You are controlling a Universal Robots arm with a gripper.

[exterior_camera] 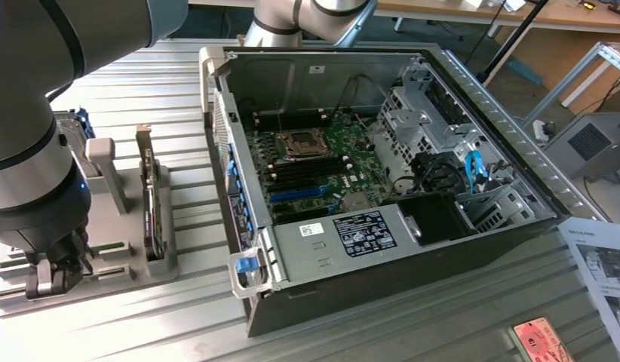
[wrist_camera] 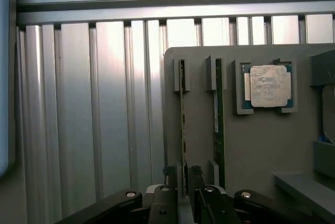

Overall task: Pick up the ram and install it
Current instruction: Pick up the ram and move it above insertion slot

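Closest in is the black two-finger gripper [wrist_camera: 181, 176], sitting low over the near end of the ram [wrist_camera: 181, 114], a long thin green circuit-board stick standing on edge in a slot of the flat grey plastic holder tray [wrist_camera: 261, 150]. The jaws look part-way apart, one each side of the stick with a sliver of gap on both, so I'd call it straddling, not pinching. Biggest worry imo: the grab point is right at one end, so any lift could let the stick pivot or bind against the slot posts. Just beside it stands a second green memory stick [wrist_camera: 219, 119], near enough that a finger could clip it. Further back sits the square silver-lidded processor chip [wrist_camera: 269, 85], well apart. Farthest off, in the exterior view, is the open grey metal computer case [exterior_camera: 491, 105] with its black memory slots [exterior_camera: 310, 170]. A tilted grip would probably mean a crooked seat there.
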